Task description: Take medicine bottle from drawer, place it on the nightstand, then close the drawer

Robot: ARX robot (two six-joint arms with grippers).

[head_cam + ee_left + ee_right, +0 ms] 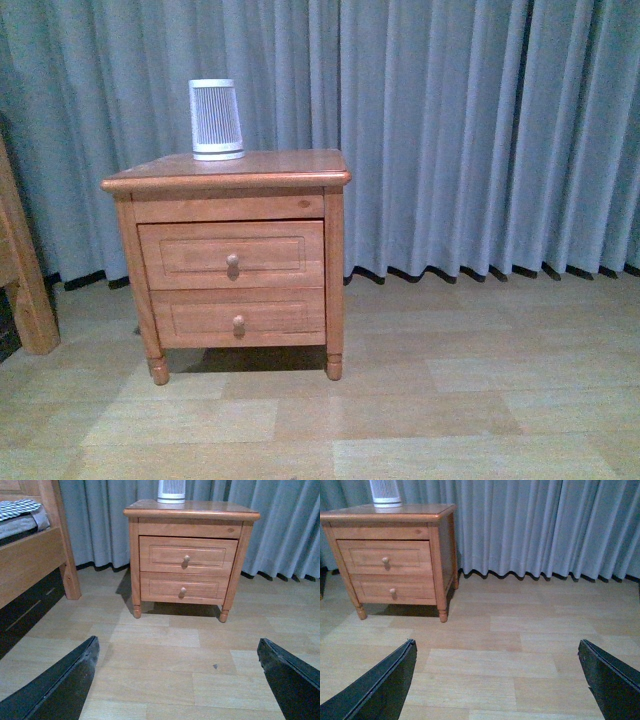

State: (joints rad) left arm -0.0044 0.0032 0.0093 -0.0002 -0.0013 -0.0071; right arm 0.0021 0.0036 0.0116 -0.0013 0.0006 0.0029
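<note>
The nightstand [300,165] stands at the left, against the curtain [480,130]. Its upper drawer [190,255] looks fully shut, contents hidden. The left gripper [177,640] and right gripper [496,641] hover well short of it, jaws spread wide.

Left gripper [177,642] and right gripper [496,642] both hang free, jaws spread wide apart, gripping nothing, wrists tilted slightly downward.

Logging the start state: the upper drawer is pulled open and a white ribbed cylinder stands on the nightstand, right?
No: the upper drawer is fully shut, as the front view shows. The white ribbed cylinder does stand on the nightstand.
</note>
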